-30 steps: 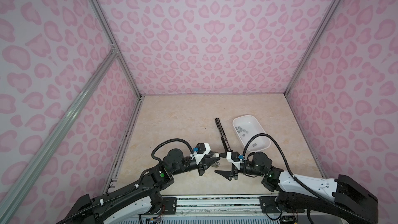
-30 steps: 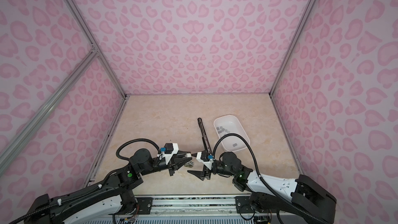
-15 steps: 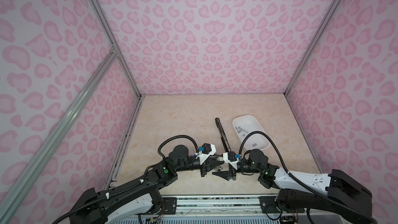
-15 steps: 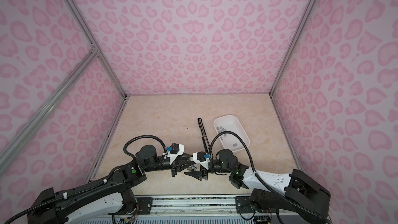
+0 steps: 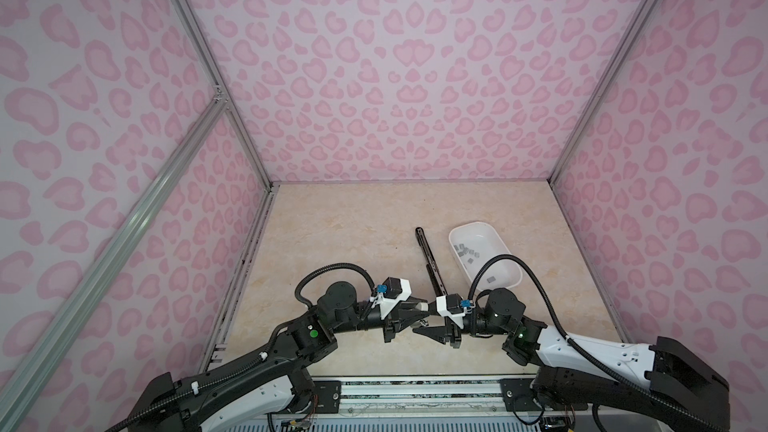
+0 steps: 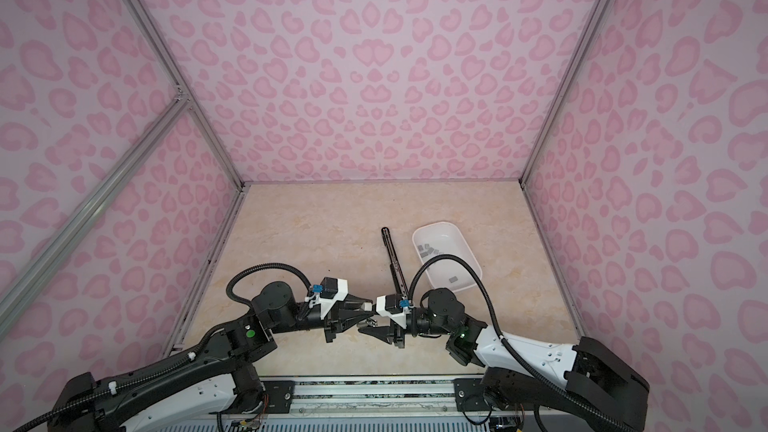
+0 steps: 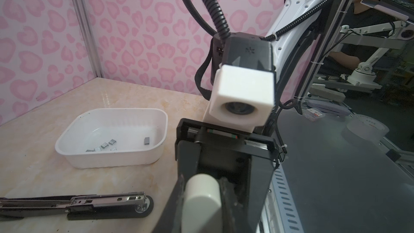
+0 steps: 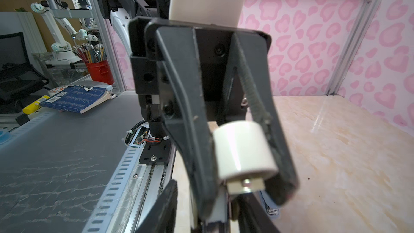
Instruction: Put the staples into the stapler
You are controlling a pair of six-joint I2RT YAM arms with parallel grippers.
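Two hands stood tip to tip just past the near end of the stapler (image 5: 430, 261), which lay opened out flat on the bench (image 5: 332, 234). The staples (image 7: 104, 146) that I could see all lay in the white tray (image 7: 112, 160) just beside the stapler, on the right arm's side of it.

I judged the step in hand to be a handover of a tool, with no loading begun. The left hand (image 5: 423, 312) was clamped firmly on a white cylinder (image 8: 243, 151) with a small cream block and a bolt at its end. It pointed this end at the right hand (image 6: 368, 324). The right hand's fingers (image 8: 167, 209) stood on both sides of that end, but I could not tell whether they pressed on it.

Both forearms lay low and nearly level above the bench, with the wrists turned toward each other.

Next, I think, the right hand must take a sure hold before the left one lets go. Then it should carry the cylinder to the tray beside the stapler to fetch one strip.
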